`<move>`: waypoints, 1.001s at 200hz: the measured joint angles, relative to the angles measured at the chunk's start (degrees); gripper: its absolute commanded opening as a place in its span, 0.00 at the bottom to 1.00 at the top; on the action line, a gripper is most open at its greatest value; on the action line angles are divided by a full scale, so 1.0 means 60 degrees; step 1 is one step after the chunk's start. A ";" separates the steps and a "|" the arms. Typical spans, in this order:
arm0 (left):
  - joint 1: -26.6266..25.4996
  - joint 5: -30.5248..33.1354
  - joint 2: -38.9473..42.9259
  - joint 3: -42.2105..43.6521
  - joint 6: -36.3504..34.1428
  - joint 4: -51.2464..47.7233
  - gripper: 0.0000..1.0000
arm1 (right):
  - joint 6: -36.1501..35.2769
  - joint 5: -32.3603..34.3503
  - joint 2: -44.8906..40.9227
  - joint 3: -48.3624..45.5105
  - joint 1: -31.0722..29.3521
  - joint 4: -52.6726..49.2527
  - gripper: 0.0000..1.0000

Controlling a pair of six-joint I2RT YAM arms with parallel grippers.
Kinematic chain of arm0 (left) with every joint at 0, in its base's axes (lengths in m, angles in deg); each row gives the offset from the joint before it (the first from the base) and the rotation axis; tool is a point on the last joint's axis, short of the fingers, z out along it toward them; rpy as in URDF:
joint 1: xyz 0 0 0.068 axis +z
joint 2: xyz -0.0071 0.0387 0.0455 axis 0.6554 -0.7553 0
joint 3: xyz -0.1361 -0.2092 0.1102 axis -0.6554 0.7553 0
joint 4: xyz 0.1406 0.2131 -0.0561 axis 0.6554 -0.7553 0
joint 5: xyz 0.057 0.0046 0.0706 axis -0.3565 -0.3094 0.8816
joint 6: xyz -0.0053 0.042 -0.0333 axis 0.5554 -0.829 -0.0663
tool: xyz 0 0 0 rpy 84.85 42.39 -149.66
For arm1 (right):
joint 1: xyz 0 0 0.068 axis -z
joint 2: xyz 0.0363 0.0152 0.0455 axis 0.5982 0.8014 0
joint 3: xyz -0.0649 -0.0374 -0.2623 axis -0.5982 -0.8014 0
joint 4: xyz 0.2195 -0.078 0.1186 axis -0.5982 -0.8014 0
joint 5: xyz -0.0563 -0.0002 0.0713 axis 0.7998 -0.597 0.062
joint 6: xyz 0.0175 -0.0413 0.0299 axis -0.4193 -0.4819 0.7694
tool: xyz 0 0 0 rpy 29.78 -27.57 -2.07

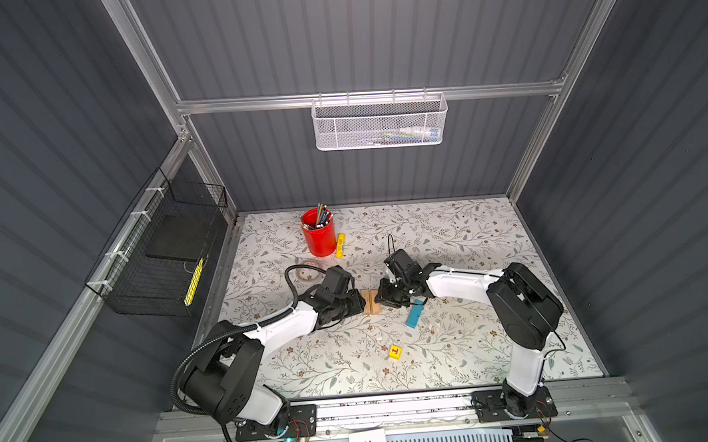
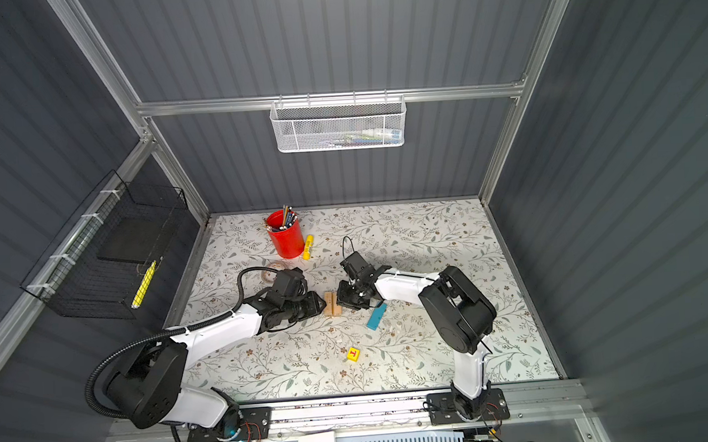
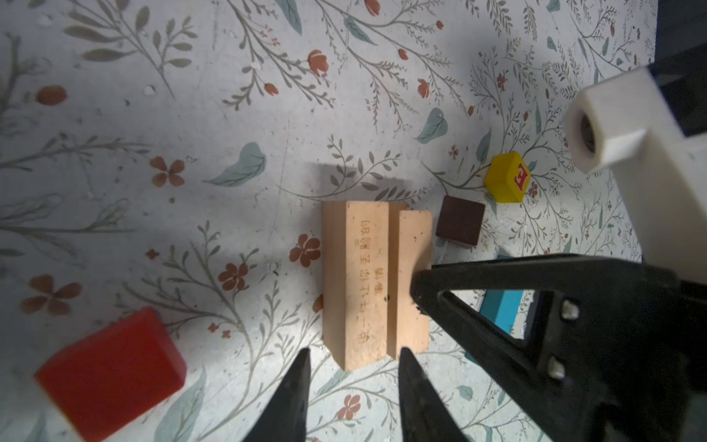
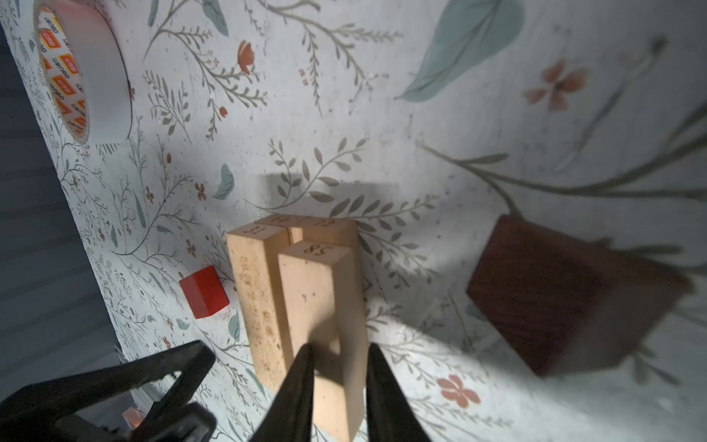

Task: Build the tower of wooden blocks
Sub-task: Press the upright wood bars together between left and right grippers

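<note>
Several tan oblongs (image 1: 371,302) (image 3: 359,283) lie flat, packed together mid-table between both grippers. My left gripper (image 3: 355,354) is open, its tips flanking the cluster's base with gaps either side. My right gripper (image 4: 339,348) is closing on the nearest tan oblong (image 4: 317,306). A blue oblong (image 1: 414,313) lies flat under the right wrist. A yellow cube (image 1: 395,351) with a red letter sits nearer the front. The red cube (image 3: 111,371) and a dark brown piece (image 4: 554,294) lie beside the cluster, hidden under the arms in both top views.
A red pen cup (image 1: 319,234) and a yellow marker (image 1: 340,245) stand at the back left of the mat. A tape roll (image 4: 88,72) lies behind the left wrist. A white mesh basket (image 1: 380,123) hangs on the back wall and a black wire basket (image 1: 158,253) on the left wall.
</note>
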 measured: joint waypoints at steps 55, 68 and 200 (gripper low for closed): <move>0.0000 -0.0237 -0.0419 -0.0066 0.0000 0.0215 0.31 | -0.0036 -0.0018 0.0025 0.0066 0.0055 0.0007 0.21; 0.0000 -0.0280 -0.0448 -0.0087 -0.0004 0.0222 0.30 | -0.0040 -0.0018 0.0066 0.0113 0.0062 0.0004 0.20; 0.0000 -0.0368 -0.0707 -0.0135 -0.0007 0.0240 0.25 | -0.0076 -0.0018 0.0178 0.0514 0.0066 -0.0080 0.19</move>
